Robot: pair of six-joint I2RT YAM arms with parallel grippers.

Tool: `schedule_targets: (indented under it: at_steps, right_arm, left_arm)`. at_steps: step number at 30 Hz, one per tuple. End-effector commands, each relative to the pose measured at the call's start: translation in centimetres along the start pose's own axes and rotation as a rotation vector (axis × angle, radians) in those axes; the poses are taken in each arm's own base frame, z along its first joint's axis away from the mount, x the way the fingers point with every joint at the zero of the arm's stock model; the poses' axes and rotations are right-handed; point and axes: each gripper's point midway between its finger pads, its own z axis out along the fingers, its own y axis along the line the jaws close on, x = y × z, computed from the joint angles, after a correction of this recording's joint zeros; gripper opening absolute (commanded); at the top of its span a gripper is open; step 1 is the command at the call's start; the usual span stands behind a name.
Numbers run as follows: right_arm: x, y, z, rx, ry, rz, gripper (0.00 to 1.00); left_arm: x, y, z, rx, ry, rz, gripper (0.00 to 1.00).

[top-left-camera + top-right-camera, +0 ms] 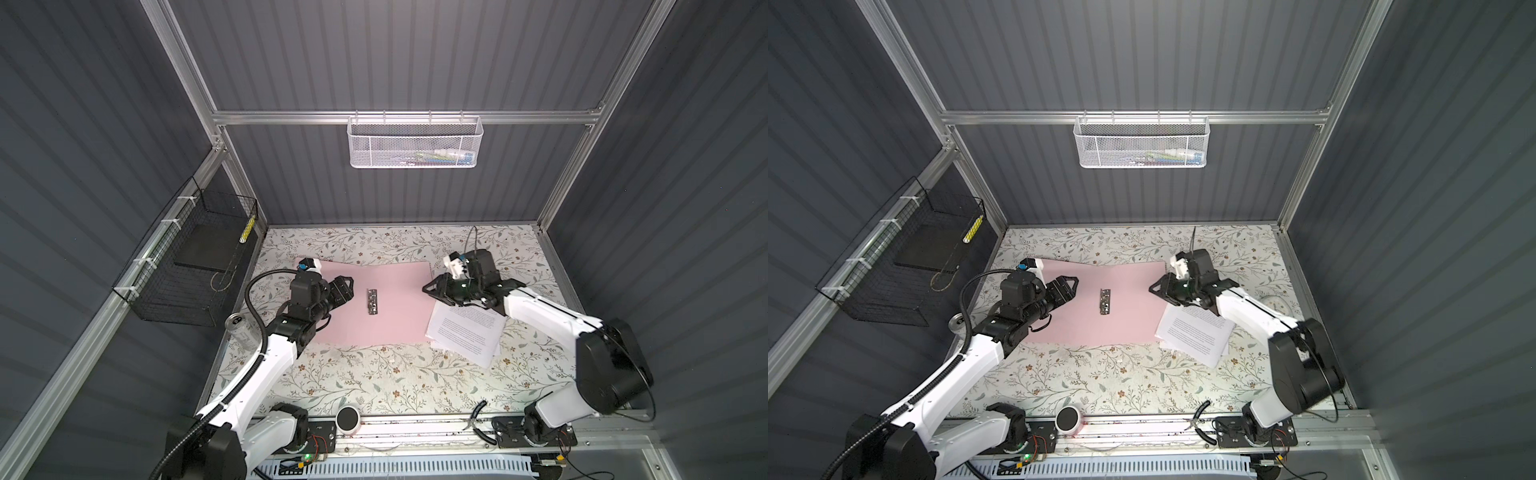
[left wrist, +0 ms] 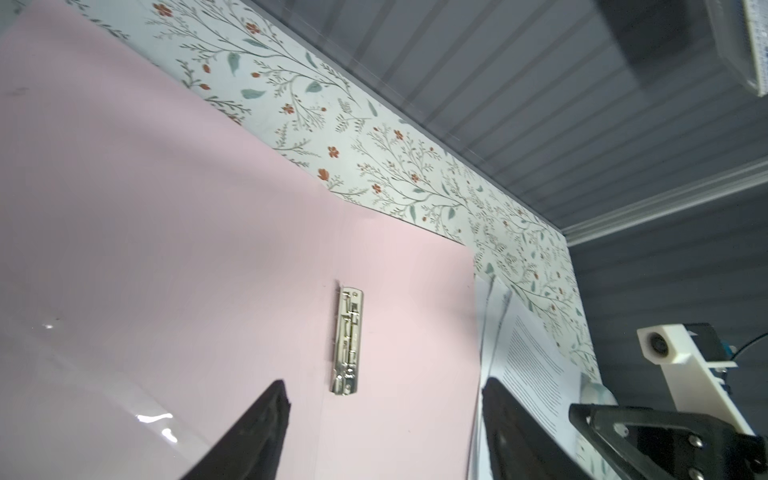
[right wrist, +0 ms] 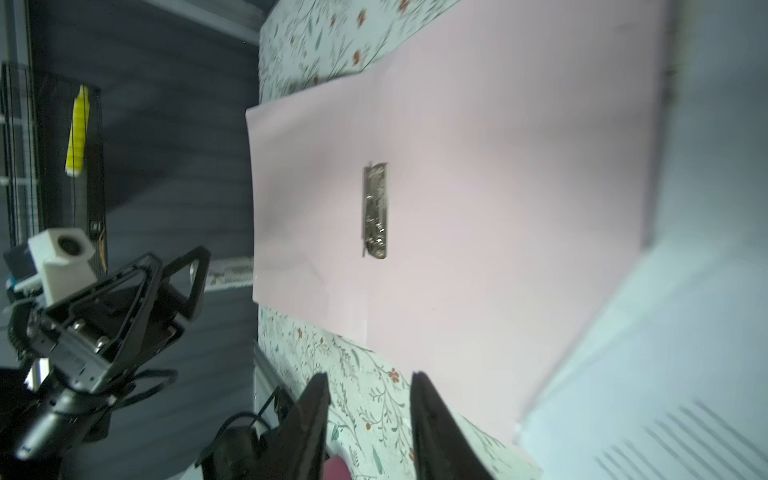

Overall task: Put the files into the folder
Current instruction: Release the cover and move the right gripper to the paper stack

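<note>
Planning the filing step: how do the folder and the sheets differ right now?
The folder is pink and plain; the sheets are white with printed text. The folder lies spread open, wider than the sheets. The folder sits square to the table; the sheets lie skewed. Both rest on it.

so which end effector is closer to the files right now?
Right. The right end effector hovers at the right edge of the folder, just beside the files. The left end effector is over the folder's left half, left of the metal clip.

Both top views high overhead, wrist views close, sharing folder (image 2: 174, 232)
</note>
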Motion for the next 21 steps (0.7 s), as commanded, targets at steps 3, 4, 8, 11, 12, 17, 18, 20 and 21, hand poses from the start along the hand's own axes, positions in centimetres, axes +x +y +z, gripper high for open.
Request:
schedule_targets:
  at_steps: [3, 4, 8, 11, 12, 17, 18, 20, 21]
  right_arm:
    - [1.3, -10.2, -7.1, 0.359, -0.156, 0.098, 0.44]
    - [1.2, -11.2, -8.3, 0.383, -0.189, 0.110, 0.45]
    - [1.9, -15.0, -12.3, 0.488, -0.271, 0.177, 0.49]
    - [2.6, -17.1, -13.2, 0.496, -0.286, 0.253, 0.49]
    - [2.7, -17.8, -13.4, 0.499, -0.293, 0.275, 0.49]
    - [3.4, -20.4, -12.4, 0.490, -0.260, 0.367, 0.49]
    - [3.2, -20.8, -11.9, 0.481, -0.256, 0.376, 0.48]
    - [3.2, -21.5, -11.4, 0.482, -0.248, 0.390, 0.47]
    - [3.1, -21.7, -11.2, 0.480, -0.248, 0.392, 0.47]
  left_arm:
    - [0.5, -4.4, -1.9, 0.117, 0.066, 0.097, 0.82]
    - [0.7, -4.5, -1.9, 0.115, 0.070, 0.106, 0.85]
    - [1.9, -4.7, -0.9, 0.128, 0.113, 0.120, 0.95]
    - [3.1, -5.0, 0.3, 0.138, 0.150, 0.128, 0.95]
    - [3.4, -5.1, 0.7, 0.139, 0.159, 0.131, 0.94]
    - [4.2, -4.9, 1.7, 0.133, 0.176, 0.122, 0.93]
    - [4.2, -4.8, 1.9, 0.132, 0.178, 0.122, 0.93]
    - [4.5, -4.6, 2.1, 0.123, 0.183, 0.121, 0.92]
    - [4.6, -4.3, 2.1, 0.117, 0.184, 0.120, 0.92]
